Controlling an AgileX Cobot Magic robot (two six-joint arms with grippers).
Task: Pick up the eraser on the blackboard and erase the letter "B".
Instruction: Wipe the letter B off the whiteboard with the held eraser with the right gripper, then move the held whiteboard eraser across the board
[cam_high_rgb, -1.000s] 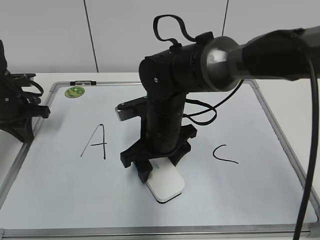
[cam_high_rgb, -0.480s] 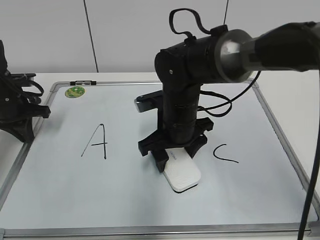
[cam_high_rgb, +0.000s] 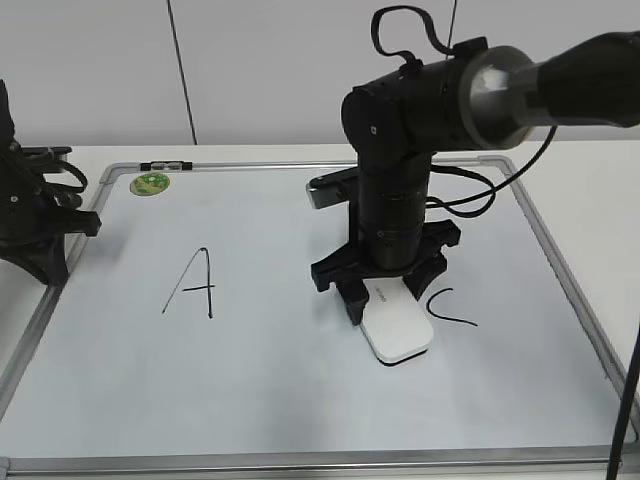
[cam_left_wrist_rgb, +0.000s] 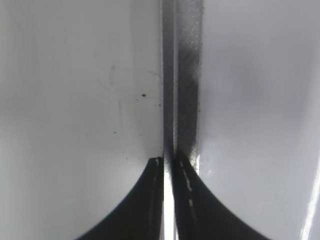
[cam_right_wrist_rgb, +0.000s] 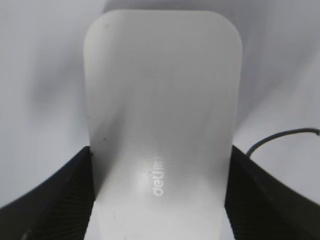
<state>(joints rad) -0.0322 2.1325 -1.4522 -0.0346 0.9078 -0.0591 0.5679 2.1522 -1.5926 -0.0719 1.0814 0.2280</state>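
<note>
The white eraser (cam_high_rgb: 398, 333) lies flat on the whiteboard (cam_high_rgb: 250, 380), just left of the letter "C" (cam_high_rgb: 450, 308). My right gripper (cam_high_rgb: 385, 298) points straight down and is shut on the eraser. In the right wrist view the eraser (cam_right_wrist_rgb: 160, 100) fills the space between both black fingers of the right gripper (cam_right_wrist_rgb: 160, 165). No letter "B" shows on the board; the area between "A" (cam_high_rgb: 195, 285) and "C" is blank where it is not hidden by the arm. My left gripper (cam_left_wrist_rgb: 168, 162) is shut and empty over the board's left frame.
A small round green magnet (cam_high_rgb: 150, 183) sits at the board's far left corner. The left arm (cam_high_rgb: 30, 215) rests at the board's left edge, over the silver frame (cam_left_wrist_rgb: 187, 75). The right arm's cable hangs over the board's right side.
My right gripper has slid the eraser to the right across the board, from the middle to just beside the "C". The left arm has not moved.
</note>
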